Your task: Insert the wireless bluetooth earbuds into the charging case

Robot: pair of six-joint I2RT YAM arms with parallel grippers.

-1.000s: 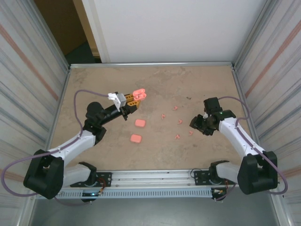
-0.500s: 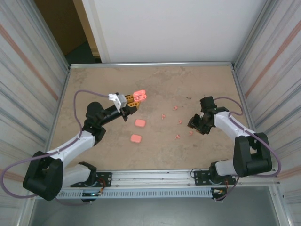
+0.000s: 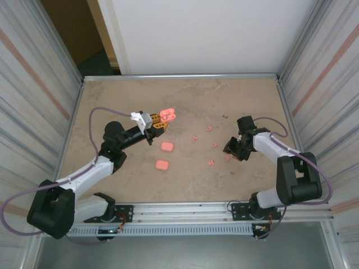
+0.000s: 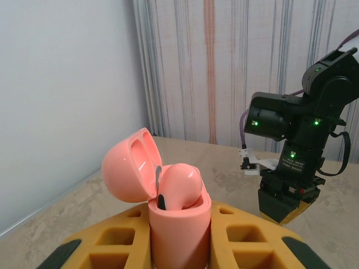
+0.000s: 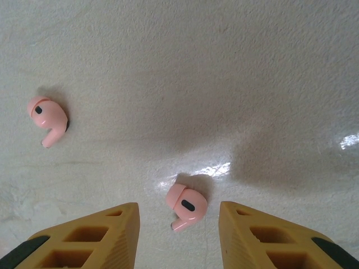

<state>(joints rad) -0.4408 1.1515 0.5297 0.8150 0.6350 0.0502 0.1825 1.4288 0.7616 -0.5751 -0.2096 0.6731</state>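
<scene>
On the right half of the table (image 3: 252,101), the right tool (image 3: 230,151) straddles an earbud (image 5: 187,207), fingers (image 5: 101,235) apart, not touching it. If one finger meets it first, the smooth piece could skid or flip away. The left tool (image 3: 159,123) is clamped on the open case (image 4: 168,207), held aloft. Bare table surrounds; another earbud (image 5: 47,119) lies well apart.

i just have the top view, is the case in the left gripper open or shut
observer: open. the case in the left gripper has its lid hinged back.
operator: anything inside
observer: one earbud sits in it.
operator: and the other arm, gripping a bud
observer: no. the right gripper is open, with a loose earbud lying on the table between its fingers, touching neither.
</scene>
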